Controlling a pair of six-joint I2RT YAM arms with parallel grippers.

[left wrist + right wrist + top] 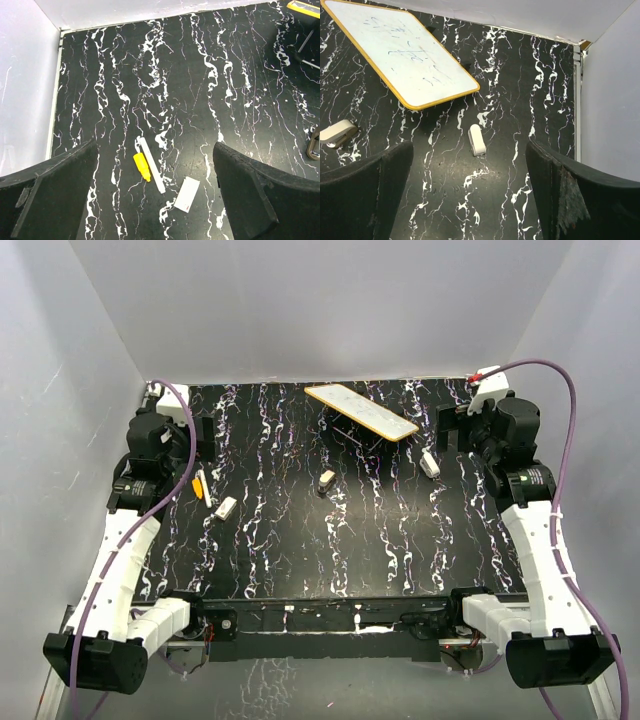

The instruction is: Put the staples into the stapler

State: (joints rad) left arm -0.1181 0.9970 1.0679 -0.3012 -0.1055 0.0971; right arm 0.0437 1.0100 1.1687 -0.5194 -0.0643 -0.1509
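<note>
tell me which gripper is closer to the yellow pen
Left. The left gripper hovers just past the yellow pen, on the table's left side; the right gripper is across the table near the far right corner.

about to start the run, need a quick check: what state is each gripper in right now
left gripper: open, holding nothing
right gripper: open, holding nothing

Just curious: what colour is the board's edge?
Yellow-orange, around a white board; clearest in the right wrist view.
</note>
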